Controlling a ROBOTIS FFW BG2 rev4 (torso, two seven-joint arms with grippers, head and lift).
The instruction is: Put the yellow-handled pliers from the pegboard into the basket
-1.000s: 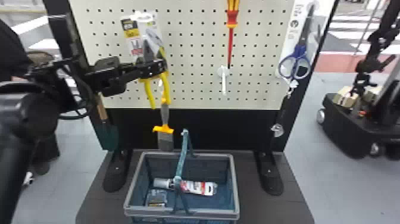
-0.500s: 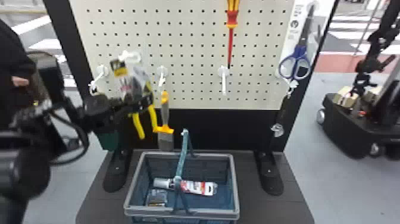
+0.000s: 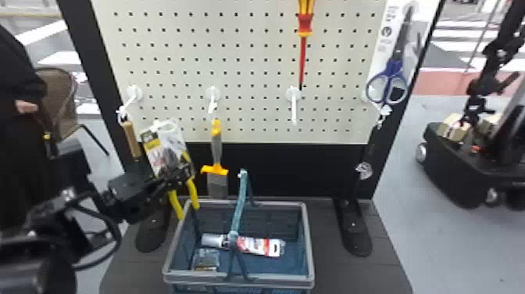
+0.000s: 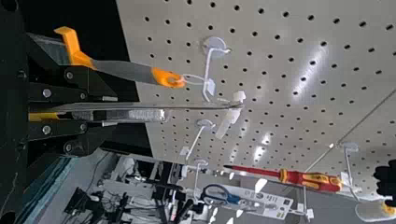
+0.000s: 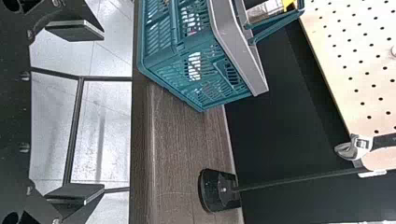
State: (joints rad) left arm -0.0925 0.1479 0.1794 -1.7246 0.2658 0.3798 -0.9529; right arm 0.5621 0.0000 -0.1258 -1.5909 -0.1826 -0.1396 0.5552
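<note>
Near the basket's (image 3: 281, 280) far left corner, the pliers (image 3: 192, 193) hang lower than before, clamped in the left gripper (image 3: 181, 174); release likely needs a shift right.

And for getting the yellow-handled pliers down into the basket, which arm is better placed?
Left, I'd say: the left gripper holds the pliers, handles hanging near the left rim of the basket. The right gripper is open and empty, so using it would likely need a handover.

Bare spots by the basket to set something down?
Tabletop between basket and right-hand stand foot; basket floor at its front right. Crowded: basket's left half, with small pack and tube; rear-left corner, pliers in left gripper.
</note>
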